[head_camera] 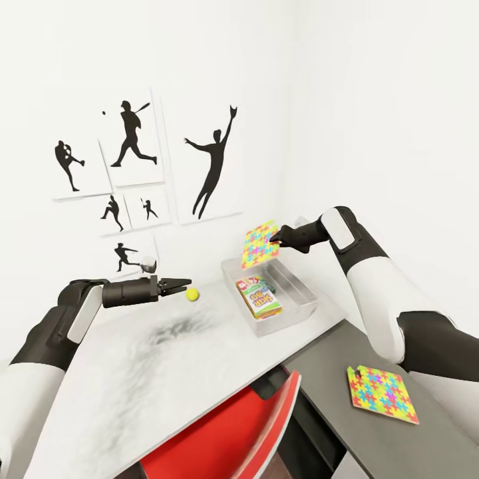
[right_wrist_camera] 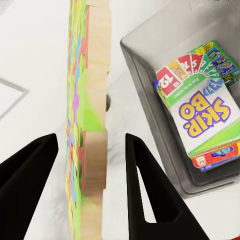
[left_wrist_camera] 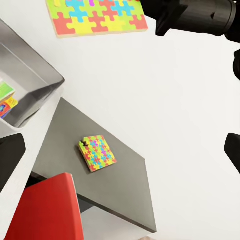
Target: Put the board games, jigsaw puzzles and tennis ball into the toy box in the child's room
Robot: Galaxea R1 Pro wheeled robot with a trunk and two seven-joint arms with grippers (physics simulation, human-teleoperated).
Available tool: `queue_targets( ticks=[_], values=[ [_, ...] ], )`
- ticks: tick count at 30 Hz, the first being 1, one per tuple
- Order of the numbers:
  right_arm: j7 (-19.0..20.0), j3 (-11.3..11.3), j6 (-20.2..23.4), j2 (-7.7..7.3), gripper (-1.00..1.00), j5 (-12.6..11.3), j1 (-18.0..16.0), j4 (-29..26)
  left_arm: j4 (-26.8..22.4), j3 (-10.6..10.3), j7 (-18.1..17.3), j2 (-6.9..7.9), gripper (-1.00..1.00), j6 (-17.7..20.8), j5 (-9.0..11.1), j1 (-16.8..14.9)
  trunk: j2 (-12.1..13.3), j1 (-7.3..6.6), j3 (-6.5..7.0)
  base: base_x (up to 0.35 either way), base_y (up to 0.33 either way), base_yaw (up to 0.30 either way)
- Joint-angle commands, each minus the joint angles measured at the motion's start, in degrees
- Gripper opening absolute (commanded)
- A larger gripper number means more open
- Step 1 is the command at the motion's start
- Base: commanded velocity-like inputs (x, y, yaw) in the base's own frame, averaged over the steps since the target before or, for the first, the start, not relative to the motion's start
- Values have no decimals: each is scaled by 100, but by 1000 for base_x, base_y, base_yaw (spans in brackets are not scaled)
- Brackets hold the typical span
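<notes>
The right gripper has its jaws clamped on a jigsaw puzzle, holding it on edge in the air above the toy box, where a board game lies flat. The left gripper hangs over the pale surface beside the tennis ball, jaws parted and gripping nothing. A second puzzle lies on the lower dark cabinet top.
</notes>
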Motion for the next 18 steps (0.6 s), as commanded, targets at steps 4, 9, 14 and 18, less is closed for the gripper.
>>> queue_targets(
  ticks=[4, 9, 14, 18],
  values=[
    [-60, 9, 12, 1, -100, -60, -6, -4, 1, -6, -16, 4, 100, 23, 10, -7, -13, 5, -14, 54, 10, 0],
    [-59, 9, 12, 7, -100, -56, -6, -4, 1, -6, -16, 4, 100, 28, 13, -7, -13, 5, -14, 137, 2, 0],
    [-56, 9, 12, 5, -100, -50, -6, -4, 1, -8, -27, 4, 100, 31, 20, -7, -13, 5, -14, 32, 0, 0],
    [-58, 9, 12, 2, -100, -44, -6, -4, 1, -8, -32, 4, 100, 31, 20, -7, -13, 5, -14, 93, 9, 0]
  ],
)
